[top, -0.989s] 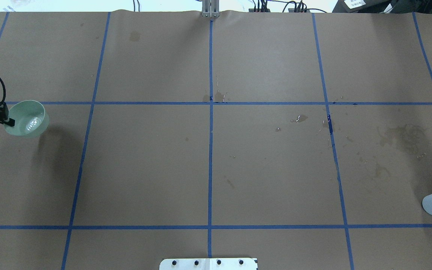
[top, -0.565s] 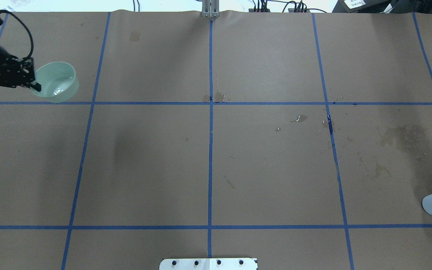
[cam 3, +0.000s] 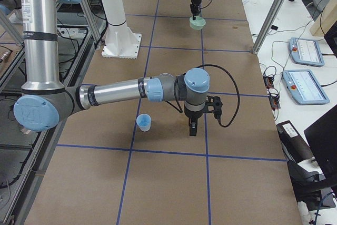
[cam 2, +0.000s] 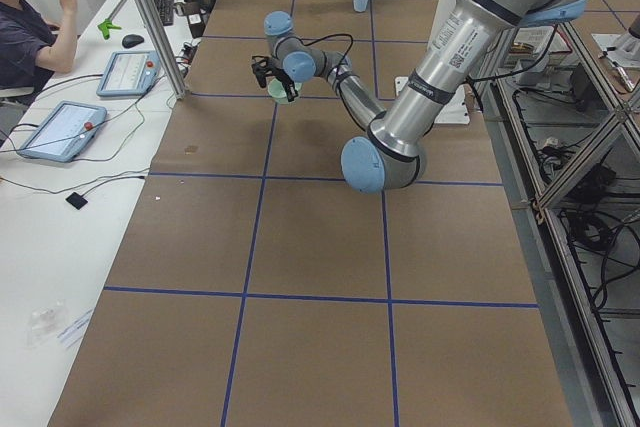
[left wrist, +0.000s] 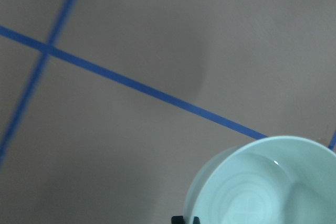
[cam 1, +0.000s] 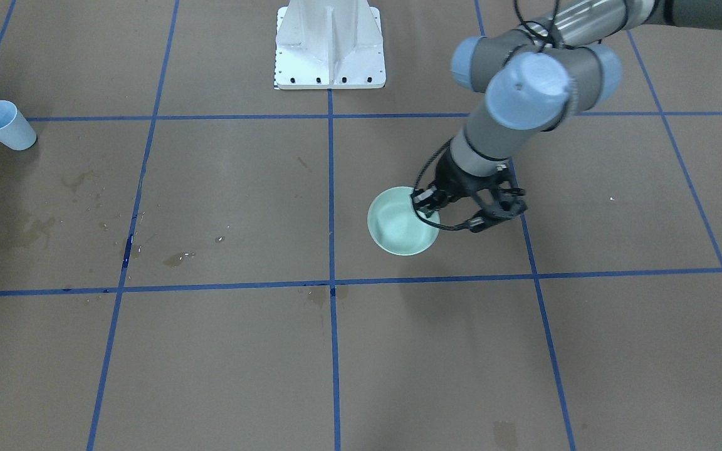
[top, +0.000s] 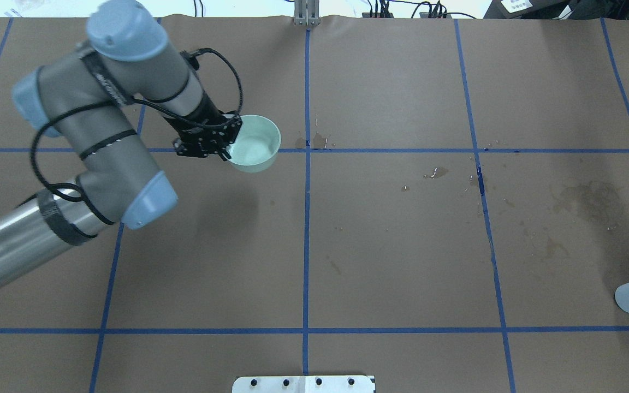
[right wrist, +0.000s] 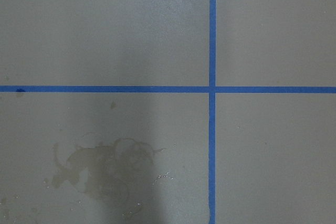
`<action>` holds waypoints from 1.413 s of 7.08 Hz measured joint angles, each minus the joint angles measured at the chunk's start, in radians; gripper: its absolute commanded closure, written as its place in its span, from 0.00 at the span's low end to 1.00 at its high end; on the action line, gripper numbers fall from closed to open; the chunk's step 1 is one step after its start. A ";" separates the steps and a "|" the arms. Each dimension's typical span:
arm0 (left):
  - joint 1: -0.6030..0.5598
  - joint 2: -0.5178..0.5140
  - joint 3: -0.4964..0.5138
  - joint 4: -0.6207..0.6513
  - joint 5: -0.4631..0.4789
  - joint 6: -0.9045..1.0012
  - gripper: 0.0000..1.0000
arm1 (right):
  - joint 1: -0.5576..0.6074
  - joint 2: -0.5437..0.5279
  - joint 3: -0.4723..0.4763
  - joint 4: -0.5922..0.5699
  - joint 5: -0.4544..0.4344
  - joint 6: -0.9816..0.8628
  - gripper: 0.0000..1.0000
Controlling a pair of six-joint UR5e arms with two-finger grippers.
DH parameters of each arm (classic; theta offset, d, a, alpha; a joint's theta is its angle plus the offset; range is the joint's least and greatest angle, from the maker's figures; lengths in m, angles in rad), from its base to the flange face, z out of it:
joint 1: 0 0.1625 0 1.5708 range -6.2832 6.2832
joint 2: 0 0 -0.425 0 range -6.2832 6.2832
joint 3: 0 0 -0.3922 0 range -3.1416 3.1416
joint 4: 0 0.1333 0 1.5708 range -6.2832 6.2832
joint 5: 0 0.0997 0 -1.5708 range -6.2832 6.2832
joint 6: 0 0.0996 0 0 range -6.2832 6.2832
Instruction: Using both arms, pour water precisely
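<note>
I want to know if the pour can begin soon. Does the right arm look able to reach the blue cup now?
Probably yes. The right gripper hangs close beside the upright blue cup, with only brown table between them. It is open.
</note>
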 measured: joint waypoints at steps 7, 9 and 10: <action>0.122 -0.124 0.230 -0.164 0.104 -0.126 0.00 | 0.000 0.005 0.007 -0.002 -0.009 0.000 0.00; 0.128 -0.125 0.226 -0.162 0.130 -0.123 0.00 | 0.000 0.004 0.012 -0.006 -0.018 -0.001 0.00; 0.119 -0.124 0.205 -0.158 0.133 -0.123 0.00 | 0.008 0.000 0.031 -0.014 -0.021 0.007 0.00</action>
